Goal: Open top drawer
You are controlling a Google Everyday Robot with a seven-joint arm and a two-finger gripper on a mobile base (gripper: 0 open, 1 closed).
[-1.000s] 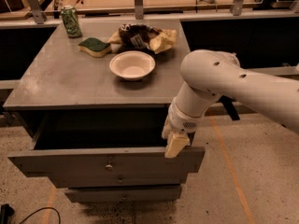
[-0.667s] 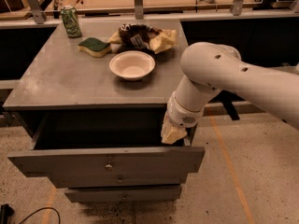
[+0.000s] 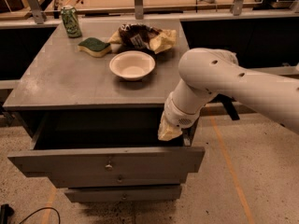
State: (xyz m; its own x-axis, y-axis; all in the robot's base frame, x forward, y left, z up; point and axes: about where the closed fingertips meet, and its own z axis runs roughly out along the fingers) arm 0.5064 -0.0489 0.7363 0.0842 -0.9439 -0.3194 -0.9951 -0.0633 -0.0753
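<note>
Staying at the right end of the drawer's front rim, the gripper [image 3: 168, 130] had moved only a little over the last second. It hung just above that rim, at the right side of the open cavity and under the edge of the cabinet top [image 3: 56, 80]. The top drawer [image 3: 70, 161] itself had not shifted. It stood pulled well out toward the near side, its grey front clear of the cabinet and its dark inside exposed.

On the far left of the cabinet top stood a green can [image 3: 71, 21], then a sponge [image 3: 95, 45], a white bowl [image 3: 132, 64] and a crumpled bag [image 3: 145, 35]. None had been disturbed. At the centre of the drawer front sat the small knob [image 3: 109, 164], untouched, with two slimmer drawers [image 3: 140, 180] shut below it.

To the right, the white arm [image 3: 219, 78] reached in from the far right side. Whether the gripper was open or closed could not be told, though it seemed to carry nothing. Judging by the drawer's reach, the opening looked essentially done and the gripper was still at the drawer.
</note>
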